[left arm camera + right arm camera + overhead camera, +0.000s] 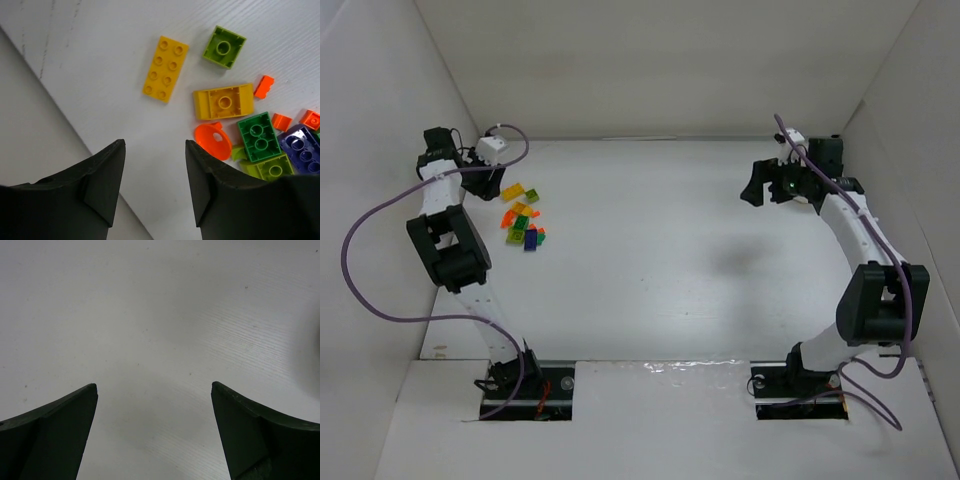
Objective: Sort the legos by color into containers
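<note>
The legos [523,220] lie in a loose pile at the table's far left, close to the left wall. In the left wrist view I see a yellow eight-stud brick [165,68], a light green square brick [224,47], an upturned yellow brick [223,101], an orange disc [213,141], a green brick [258,136], a dark blue brick [300,148] and small orange bits [263,86]. My left gripper [155,145] hovers just left of the pile [480,183], its jaws apart with only bare table between them. My right gripper [154,387] is wide open over bare table at the far right [757,186]. A container is partly in view behind my right gripper.
The left wall [30,150] meets the table right beside my left gripper's outer finger. White walls [660,70] enclose the table at the back and both sides. A faint dark shadow [735,258] lies on the table right of centre.
</note>
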You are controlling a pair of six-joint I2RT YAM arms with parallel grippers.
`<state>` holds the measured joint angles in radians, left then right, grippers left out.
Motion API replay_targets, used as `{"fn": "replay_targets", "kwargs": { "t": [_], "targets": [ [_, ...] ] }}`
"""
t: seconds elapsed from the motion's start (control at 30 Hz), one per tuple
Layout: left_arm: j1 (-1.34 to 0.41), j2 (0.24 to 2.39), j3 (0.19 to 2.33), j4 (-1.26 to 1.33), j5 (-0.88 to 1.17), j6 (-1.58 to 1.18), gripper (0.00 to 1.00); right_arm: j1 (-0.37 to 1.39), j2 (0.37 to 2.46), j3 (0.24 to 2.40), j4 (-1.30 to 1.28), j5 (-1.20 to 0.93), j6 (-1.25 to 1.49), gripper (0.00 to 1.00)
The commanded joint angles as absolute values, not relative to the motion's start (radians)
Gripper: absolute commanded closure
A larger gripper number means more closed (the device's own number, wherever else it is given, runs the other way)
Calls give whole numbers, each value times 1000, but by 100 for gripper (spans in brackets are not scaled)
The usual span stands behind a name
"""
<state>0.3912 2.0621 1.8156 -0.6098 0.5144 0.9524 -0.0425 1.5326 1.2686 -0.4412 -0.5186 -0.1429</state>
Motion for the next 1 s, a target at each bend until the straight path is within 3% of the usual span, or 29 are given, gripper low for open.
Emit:
{"fn": "replay_targets", "kwargs": {
  "t": [0.0, 0.47, 0.67, 0.97],
  "targets": [
    [367, 2088, 1873, -678, 575, 1072, 51, -23, 1551, 1333, -446, -545, -153, 0],
    [347, 2279, 2065, -755, 620, 1216, 49, -5, 1614, 1387, -485, -545, -144, 0],
    [347, 2330, 2152, -796, 649, 1250, 58, 5, 1634, 1420, -512, -545, -144, 0],
    [347, 2381, 2203, -874, 658, 1284, 57, 14, 1661, 1459, -531, -535, -135, 0]
  ]
}}
